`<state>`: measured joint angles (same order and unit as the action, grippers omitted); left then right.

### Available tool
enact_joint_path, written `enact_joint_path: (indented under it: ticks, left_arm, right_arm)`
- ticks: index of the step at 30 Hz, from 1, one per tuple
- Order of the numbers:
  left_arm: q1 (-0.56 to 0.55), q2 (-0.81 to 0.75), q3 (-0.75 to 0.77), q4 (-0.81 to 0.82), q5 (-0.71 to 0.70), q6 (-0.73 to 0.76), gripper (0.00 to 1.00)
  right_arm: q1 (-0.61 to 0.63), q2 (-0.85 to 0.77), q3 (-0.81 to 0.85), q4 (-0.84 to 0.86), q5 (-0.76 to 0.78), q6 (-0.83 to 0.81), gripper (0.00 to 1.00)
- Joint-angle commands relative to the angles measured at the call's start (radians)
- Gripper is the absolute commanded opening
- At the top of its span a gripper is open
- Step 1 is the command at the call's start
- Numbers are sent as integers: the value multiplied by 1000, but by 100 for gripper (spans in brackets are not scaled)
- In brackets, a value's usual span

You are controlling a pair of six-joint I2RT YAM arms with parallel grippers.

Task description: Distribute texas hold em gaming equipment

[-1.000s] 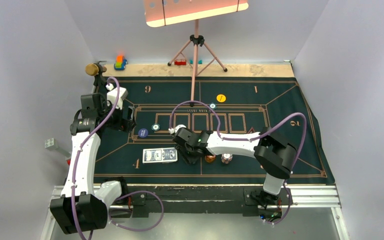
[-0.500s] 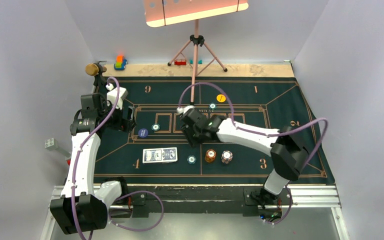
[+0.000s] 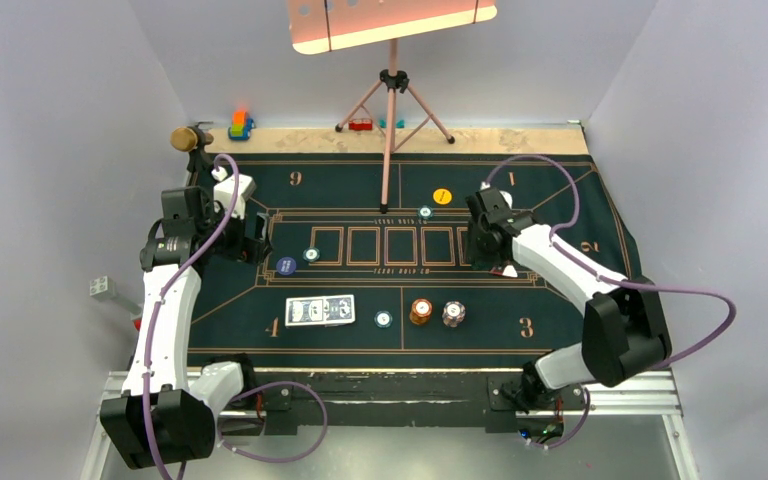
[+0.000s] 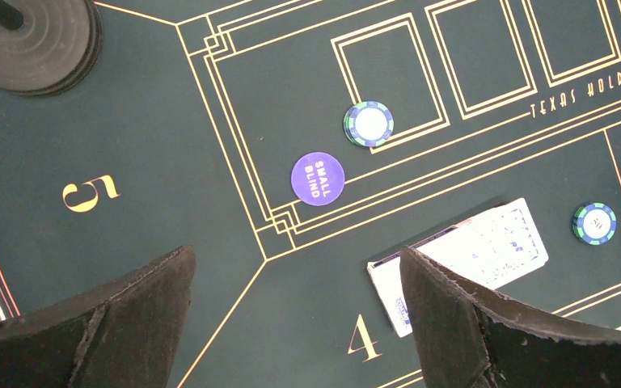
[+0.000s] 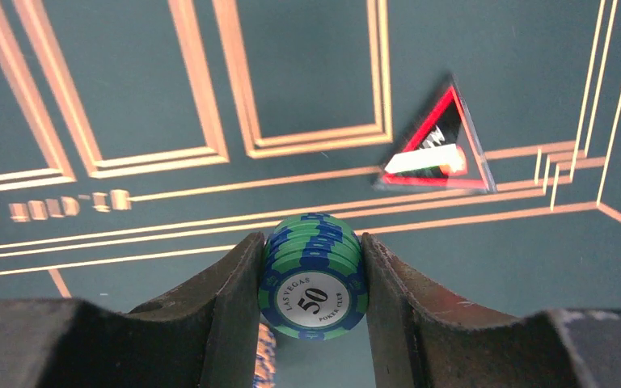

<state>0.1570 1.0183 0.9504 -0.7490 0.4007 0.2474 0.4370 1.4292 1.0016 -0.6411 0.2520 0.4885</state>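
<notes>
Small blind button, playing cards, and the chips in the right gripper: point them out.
small blind button (image 4: pixel 318 179): left wrist view, centre of its purple face.
playing cards (image 3: pixel 320 311): top external view, middle of their patterned surface.
green-and-blue chip stack (image 5: pixel 314 301): right wrist view, white "50" label on its face.

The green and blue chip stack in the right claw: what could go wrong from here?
The right gripper pinches the chip stack only by the rims, so a chip might slip out or the stack could fan apart. The stack appears to hang above the mat; if it were let go from there, chips could roll or scatter away from the intended spot.
</notes>
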Motion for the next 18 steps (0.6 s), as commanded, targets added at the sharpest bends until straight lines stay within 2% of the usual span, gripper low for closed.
enact_joint_path:
  ticks: [1, 7, 12, 13, 16, 18]
  left_arm:
    - [10, -19, -5, 11, 23, 16, 100]
    - [9, -16, -5, 14, 27, 15, 100]
    - [9, -16, -5, 12, 27, 18, 100]
    - [10, -15, -5, 12, 27, 19, 100]
    - [10, -15, -5, 13, 25, 18, 100]
    - [9, -14, -4, 13, 25, 18, 100]
  right_arm:
    - [-29, -53, -91, -58, 0, 116, 28]
    - [-50, -51, -161, -82, 33, 189, 28]
    - [-51, -34, -146, -103, 71, 221, 29]
    - [-51, -27, -139, -111, 81, 232, 31]
    - [-52, -7, -141, -105, 82, 262, 46]
    - [-52, 12, -149, -99, 97, 290, 51]
